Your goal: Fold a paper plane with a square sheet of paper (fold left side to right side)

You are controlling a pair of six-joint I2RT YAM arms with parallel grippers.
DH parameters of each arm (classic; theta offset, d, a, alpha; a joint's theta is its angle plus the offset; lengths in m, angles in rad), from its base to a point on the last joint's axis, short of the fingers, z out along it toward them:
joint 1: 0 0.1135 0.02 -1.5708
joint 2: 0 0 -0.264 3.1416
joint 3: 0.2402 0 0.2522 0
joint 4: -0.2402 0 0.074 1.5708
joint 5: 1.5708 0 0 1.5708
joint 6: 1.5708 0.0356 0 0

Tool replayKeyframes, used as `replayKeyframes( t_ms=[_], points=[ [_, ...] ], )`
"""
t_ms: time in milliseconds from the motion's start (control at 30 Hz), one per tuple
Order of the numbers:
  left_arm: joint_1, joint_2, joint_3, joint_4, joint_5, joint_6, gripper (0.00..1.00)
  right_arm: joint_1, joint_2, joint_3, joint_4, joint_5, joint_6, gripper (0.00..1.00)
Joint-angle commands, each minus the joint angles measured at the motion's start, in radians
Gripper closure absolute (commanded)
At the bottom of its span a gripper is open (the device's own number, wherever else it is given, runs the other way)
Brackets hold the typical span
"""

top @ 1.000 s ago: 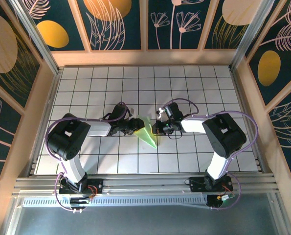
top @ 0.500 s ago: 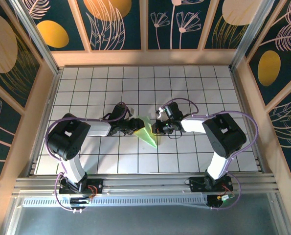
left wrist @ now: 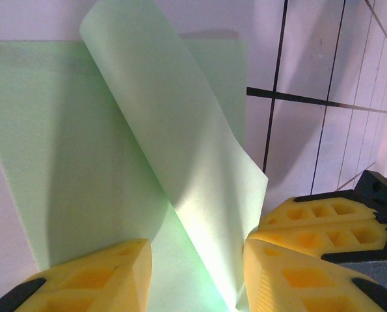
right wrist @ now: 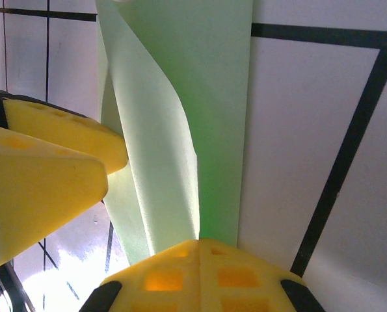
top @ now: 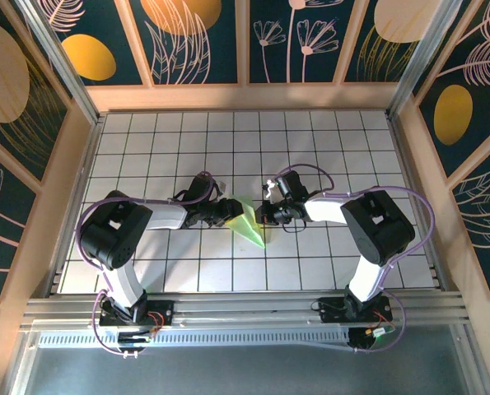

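Paper [top: 249,224], wedge-shaped overhead, shows curled flap [left wrist: 180,175] at wrists.

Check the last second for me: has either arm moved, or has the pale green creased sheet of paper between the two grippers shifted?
Nothing visibly changed. The pale green creased sheet of paper lies in the same spot, one flap curling upward. The left gripper stays at its left side, jaws apart around the raised flap. The right gripper stays shut at its right side.
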Motion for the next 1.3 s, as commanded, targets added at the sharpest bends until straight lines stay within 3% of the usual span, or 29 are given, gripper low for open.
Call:
replayKeyframes(
  t_ms=[0,400,733,1033,1267],
  points=[
    [0.003,0.013,-0.017,-0.079,-0.052,0.02,0.58,-0.007,0.024,0.018,-0.023,0.025,-0.023,1.0],
    [0.004,-0.015,-0.002,-0.077,-0.066,0.025,0.55,-0.004,0.058,-0.014,-0.026,0.037,-0.021,1.0],
    [0.004,-0.114,0.099,-0.167,-0.112,0.075,0.52,-0.005,0.072,-0.022,-0.02,0.045,-0.011,1.0],
    [-0.02,-0.029,0.127,-0.037,0.063,0.044,0.79,-0.004,0.072,-0.024,-0.017,0.045,-0.008,1.0],
    [-0.043,0.062,0.172,-0.07,0.062,0.062,0.84,-0.004,0.076,-0.019,-0.027,0.049,-0.008,1.0]
  ],
)
